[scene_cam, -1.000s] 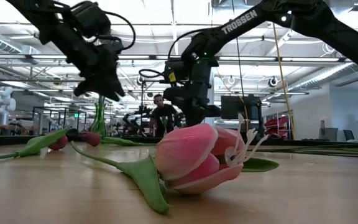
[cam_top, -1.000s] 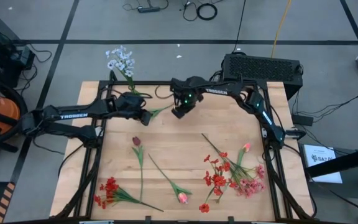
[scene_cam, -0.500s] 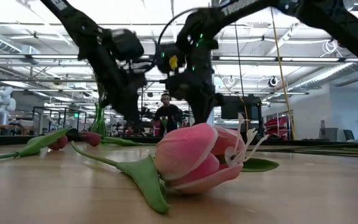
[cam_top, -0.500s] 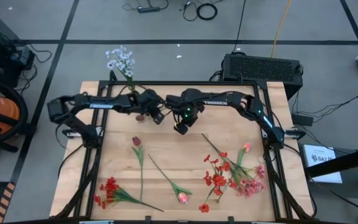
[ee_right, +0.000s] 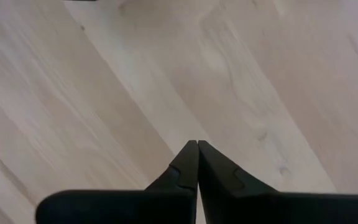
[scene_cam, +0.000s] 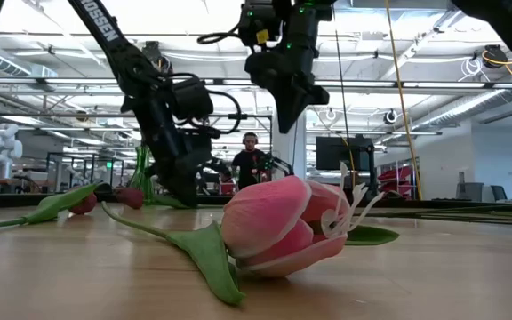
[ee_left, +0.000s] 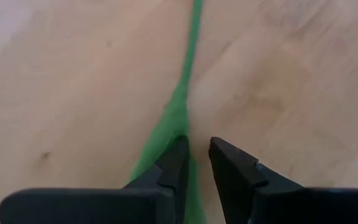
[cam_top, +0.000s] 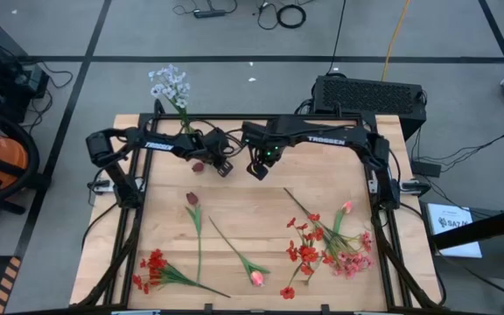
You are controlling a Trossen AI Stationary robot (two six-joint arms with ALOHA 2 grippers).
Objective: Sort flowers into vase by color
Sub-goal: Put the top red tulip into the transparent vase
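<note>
A dark red tulip lies on the table near the far edge, its bud [cam_top: 198, 164] beside my left gripper [cam_top: 222, 167]. Its green stem and leaf [ee_left: 178, 118] run under the fingertips. My left gripper [ee_left: 196, 155] is low over the table, open by a narrow gap, one finger above the leaf and the other beside it. My right gripper [cam_top: 256, 170] hangs shut, well above the table [scene_cam: 283, 100], with only bare wood under it [ee_right: 197, 147]. A green vase [scene_cam: 140, 169] at the far left holds a white sprig [cam_top: 169, 83]. My left gripper comes slanting down from the table's left over the tulip's leaf [ee_left: 160, 140], where the stem widens. One fingertip [ee_left: 178, 163] stands over the leaf and the leaf's edge runs through the gap. I cannot tell whether the fingers touch it.
Other flowers lie nearer: a second dark red tulip [cam_top: 192, 199], a pink tulip [cam_top: 256, 278] close to the low camera [scene_cam: 278, 227], a red cluster [cam_top: 154, 267] at the near left, and red and pink clusters [cam_top: 331, 249] at the right.
My left gripper has gone toward the table's right and down, from well above the table to just over the tulip's stem. My right gripper has risen from near the table to high above it. The flowers have stayed where they lay.
</note>
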